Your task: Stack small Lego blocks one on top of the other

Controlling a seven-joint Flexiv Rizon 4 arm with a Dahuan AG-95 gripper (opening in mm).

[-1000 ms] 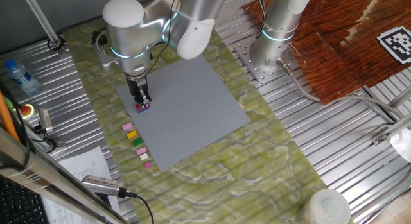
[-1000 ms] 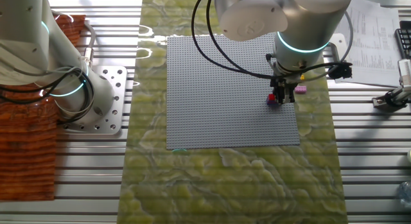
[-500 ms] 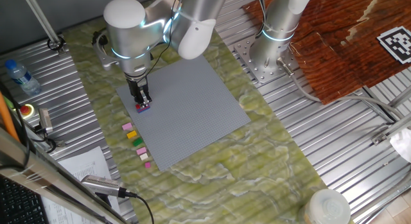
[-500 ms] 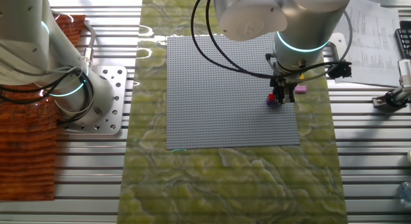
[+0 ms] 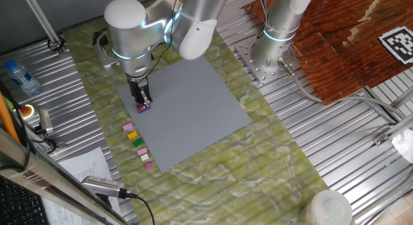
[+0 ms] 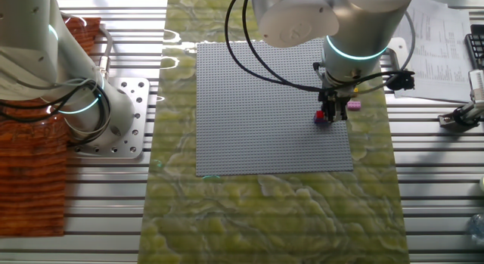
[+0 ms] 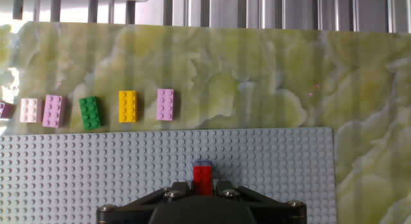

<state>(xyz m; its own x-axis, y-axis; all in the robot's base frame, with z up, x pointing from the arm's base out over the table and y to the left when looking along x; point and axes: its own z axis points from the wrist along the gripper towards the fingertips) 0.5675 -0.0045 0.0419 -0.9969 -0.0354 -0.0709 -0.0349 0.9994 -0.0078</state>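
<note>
My gripper is shut on a red small Lego block and holds it down on a blue block on the grey baseplate. In one fixed view the gripper stands upright over the red-on-blue pair near the baseplate's left edge. The other fixed view shows the gripper, with the red block beside its fingers. Loose blocks lie in a row off the plate: pink, yellow, green, pink, white.
The baseplate lies on a green marbled mat. The loose row also shows beside the plate. A second arm's base stands at the back. A bottle and a red button sit at the left.
</note>
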